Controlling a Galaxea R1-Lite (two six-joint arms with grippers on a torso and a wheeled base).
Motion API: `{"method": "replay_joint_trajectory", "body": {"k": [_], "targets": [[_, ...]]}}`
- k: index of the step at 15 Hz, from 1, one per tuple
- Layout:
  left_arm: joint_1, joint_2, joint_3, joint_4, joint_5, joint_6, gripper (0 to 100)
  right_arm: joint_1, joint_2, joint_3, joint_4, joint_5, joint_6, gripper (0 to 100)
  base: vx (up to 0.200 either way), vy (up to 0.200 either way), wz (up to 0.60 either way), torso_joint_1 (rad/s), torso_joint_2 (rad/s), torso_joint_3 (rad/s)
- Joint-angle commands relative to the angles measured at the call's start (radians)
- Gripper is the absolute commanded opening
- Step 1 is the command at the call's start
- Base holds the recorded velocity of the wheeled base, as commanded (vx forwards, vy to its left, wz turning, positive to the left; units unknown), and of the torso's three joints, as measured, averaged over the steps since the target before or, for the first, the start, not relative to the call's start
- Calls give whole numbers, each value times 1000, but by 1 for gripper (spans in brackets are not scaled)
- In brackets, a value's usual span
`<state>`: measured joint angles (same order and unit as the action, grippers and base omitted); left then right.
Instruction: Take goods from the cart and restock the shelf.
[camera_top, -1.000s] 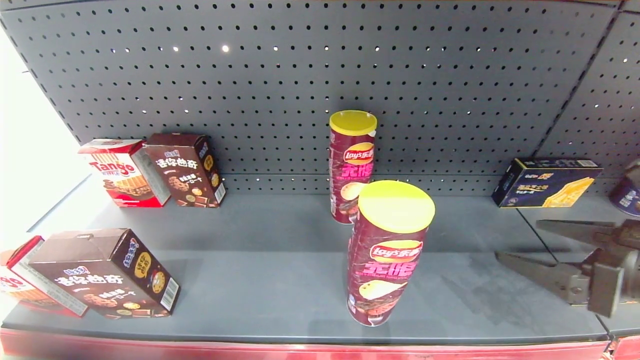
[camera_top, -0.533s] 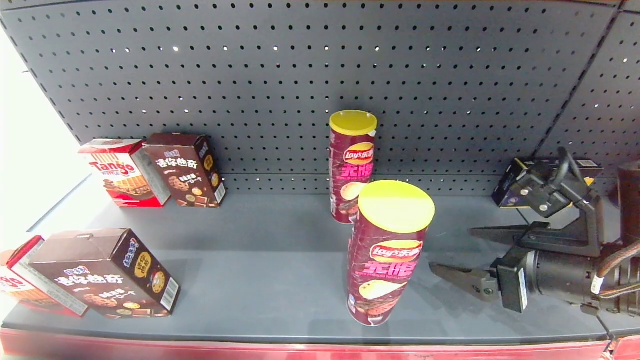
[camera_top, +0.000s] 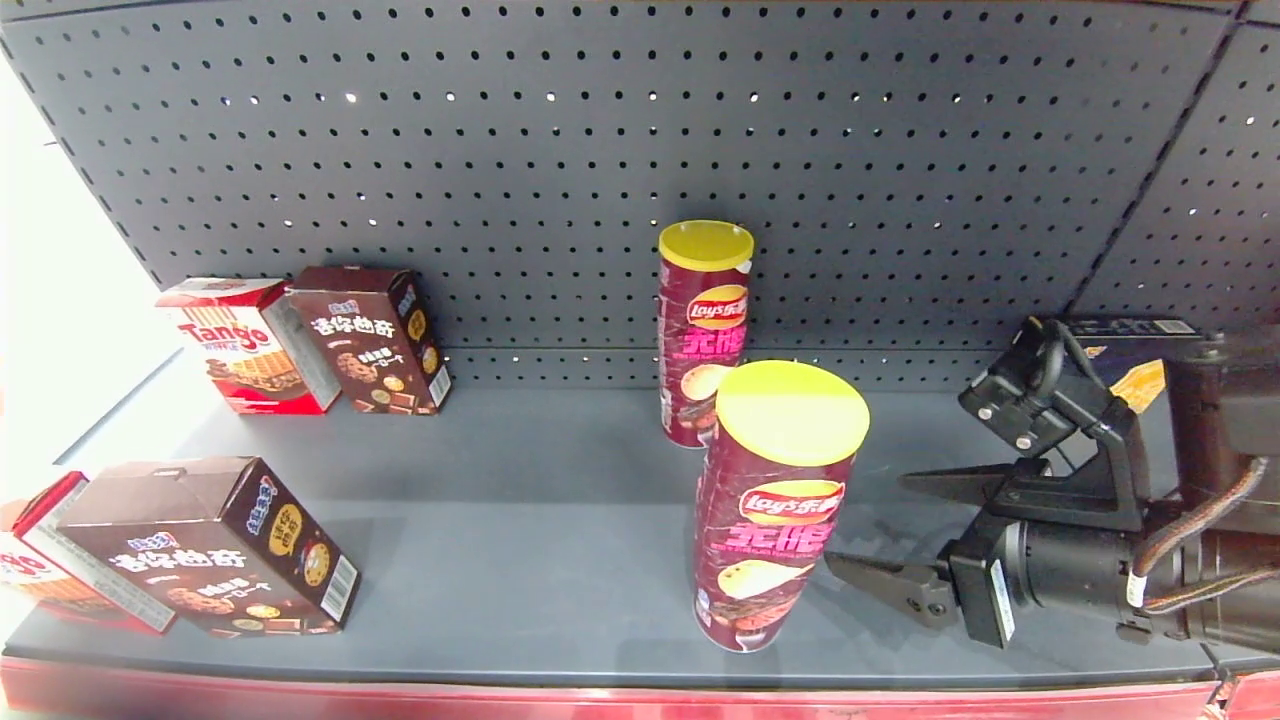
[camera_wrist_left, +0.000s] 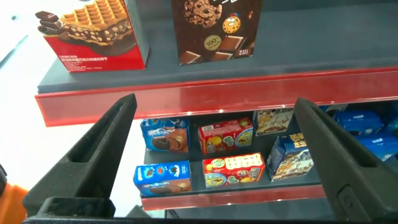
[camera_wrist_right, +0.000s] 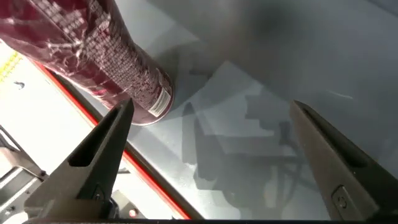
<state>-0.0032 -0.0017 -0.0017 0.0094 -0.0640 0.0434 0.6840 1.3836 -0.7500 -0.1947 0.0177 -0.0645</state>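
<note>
Grey shelf (camera_top: 520, 520) holds boxes (camera_top: 215, 545) at left and a blue box (camera_top: 1130, 350) far right, bare deck between. The front chip can (camera_top: 775, 500) stands near the red edge, the rear can (camera_top: 703, 330) behind. The right hand (camera_top: 868, 522) gapes wide beside the front chip can; the left hand (camera_wrist_left: 214, 102) is likewise wide.

- The red box (camera_top: 30, 565) at the shelf's (camera_top: 540, 500) front left corner is cut off by the head view's left edge. It is mostly hidden behind the brown cookie box (camera_top: 210, 540).
- The rear chips can (camera_top: 704, 310) has its lower right part hidden behind the front chips can (camera_top: 775, 500).
- The dark blue box (camera_top: 1150, 345) on the right is largely covered by the right arm.
- In the right wrist view the front chips can runs out past the picture's edge, so its lid end is cut off.
- In the left wrist view the red box and the brown cookie box lose their upper parts to the edge.
- There, blue packs (camera_wrist_left: 367, 121) on a lower shelf sit partly behind one finger of the left gripper (camera_wrist_left: 214, 101).
- An orange thing (camera_wrist_left: 7, 200) in the corner is cut off and cannot be identified.
</note>
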Motion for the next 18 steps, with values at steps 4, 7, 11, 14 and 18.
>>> {"method": "replay_joint_trajectory", "body": {"k": [4, 7, 11, 14, 18], "targets": [[0, 2, 0, 0, 0, 0, 100, 6, 29, -3, -3, 1, -12, 100, 0, 0, 0, 0, 0, 0], [0, 2, 0, 0, 1, -5, 100, 5, 14, 11, -2, 1, -12, 100, 0, 0, 0, 0, 0, 0], [0, 2, 0, 0, 1, -5, 100, 2, -32, 58, 0, 1, -12, 100, 0, 0, 0, 0, 0, 0], [0, 2, 0, 0, 1, -5, 100, 5, -31, 49, -2, 1, -12, 100, 0, 0, 0, 0, 0, 0], [0, 2, 0, 0, 1, -7, 100, 20, 3, 26, -3, 1, -14, 100, 0, 0, 0, 0, 0, 0]]}}
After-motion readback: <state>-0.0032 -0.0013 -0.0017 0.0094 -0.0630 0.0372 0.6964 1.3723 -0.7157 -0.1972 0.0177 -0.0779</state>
